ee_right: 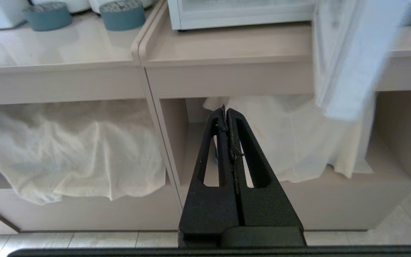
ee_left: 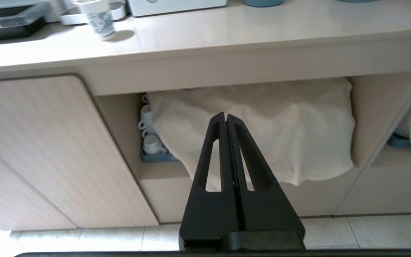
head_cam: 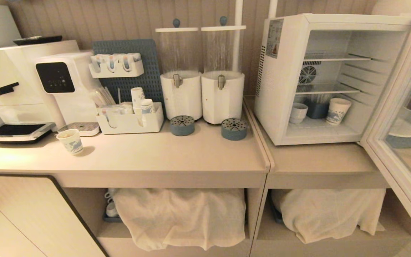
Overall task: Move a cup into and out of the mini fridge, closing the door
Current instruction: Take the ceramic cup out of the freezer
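The white mini fridge (head_cam: 284,78) stands on the right counter with its door (head_cam: 403,117) swung wide open to the right. Inside, on the fridge floor, sits the small plain white cup (head_cam: 298,112), with a blue-printed paper cup (head_cam: 338,110) to its right. Neither arm shows in the head view. My left gripper (ee_left: 226,116) is shut and empty, low in front of the left cabinet's open shelf. My right gripper (ee_right: 226,110) is shut and empty too, low before the right cabinet, under the open door's lower edge (ee_right: 348,64).
Another blue-printed paper cup (head_cam: 70,141) stands at the counter's front left, near a coffee machine (head_cam: 9,89). Two drink dispensers (head_cam: 202,78) and an organiser tray (head_cam: 130,119) line the back. White cloths (head_cam: 180,214) cover the open shelves below the counter.
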Robot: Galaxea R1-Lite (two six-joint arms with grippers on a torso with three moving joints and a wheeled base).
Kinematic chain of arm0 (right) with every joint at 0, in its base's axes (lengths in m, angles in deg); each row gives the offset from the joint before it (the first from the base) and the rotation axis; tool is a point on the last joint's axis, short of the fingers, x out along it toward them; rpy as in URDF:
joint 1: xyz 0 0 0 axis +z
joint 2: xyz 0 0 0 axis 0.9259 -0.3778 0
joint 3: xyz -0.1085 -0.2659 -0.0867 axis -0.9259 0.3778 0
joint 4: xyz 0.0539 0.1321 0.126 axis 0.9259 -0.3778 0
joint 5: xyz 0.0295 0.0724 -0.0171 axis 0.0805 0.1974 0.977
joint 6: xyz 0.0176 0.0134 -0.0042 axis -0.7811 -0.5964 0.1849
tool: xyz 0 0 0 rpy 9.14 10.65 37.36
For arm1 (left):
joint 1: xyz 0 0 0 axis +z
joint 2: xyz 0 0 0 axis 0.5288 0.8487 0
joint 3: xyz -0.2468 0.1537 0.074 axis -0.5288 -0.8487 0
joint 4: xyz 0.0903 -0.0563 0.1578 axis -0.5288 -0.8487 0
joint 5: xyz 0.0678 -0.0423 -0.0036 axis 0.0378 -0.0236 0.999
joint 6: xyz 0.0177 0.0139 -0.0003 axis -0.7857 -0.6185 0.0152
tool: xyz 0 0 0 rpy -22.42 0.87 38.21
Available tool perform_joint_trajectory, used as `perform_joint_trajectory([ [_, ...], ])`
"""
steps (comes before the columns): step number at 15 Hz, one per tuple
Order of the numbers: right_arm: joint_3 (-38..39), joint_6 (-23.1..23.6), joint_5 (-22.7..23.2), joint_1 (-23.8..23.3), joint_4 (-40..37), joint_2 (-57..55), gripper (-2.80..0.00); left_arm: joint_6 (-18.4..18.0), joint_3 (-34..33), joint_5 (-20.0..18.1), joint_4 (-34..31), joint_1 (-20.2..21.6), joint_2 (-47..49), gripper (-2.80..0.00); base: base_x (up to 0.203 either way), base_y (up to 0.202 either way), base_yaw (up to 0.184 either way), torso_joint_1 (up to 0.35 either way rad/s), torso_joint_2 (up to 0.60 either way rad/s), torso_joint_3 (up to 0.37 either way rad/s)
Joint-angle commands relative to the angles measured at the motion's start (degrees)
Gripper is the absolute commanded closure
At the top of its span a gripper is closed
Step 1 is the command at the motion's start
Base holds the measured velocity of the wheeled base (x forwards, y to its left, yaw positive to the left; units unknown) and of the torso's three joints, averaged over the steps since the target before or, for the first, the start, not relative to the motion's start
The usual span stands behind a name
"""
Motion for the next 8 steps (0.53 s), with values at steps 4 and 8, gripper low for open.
perform_joint_trajectory([
  [4,0.0,0.0,0.0,-0.1,0.0,0.0,0.00,0.0,0.0,0.0,0.0,0.0,0.1,0.00,0.191,0.000,-0.002,0.002,0.01,0.001],
  [8,0.0,0.0,0.0,-0.1,0.0,0.0,0.00,0.1,0.0,0.1,0.0,0.0,0.1,0.00,0.186,0.000,-0.002,0.003,0.00,0.004],
])
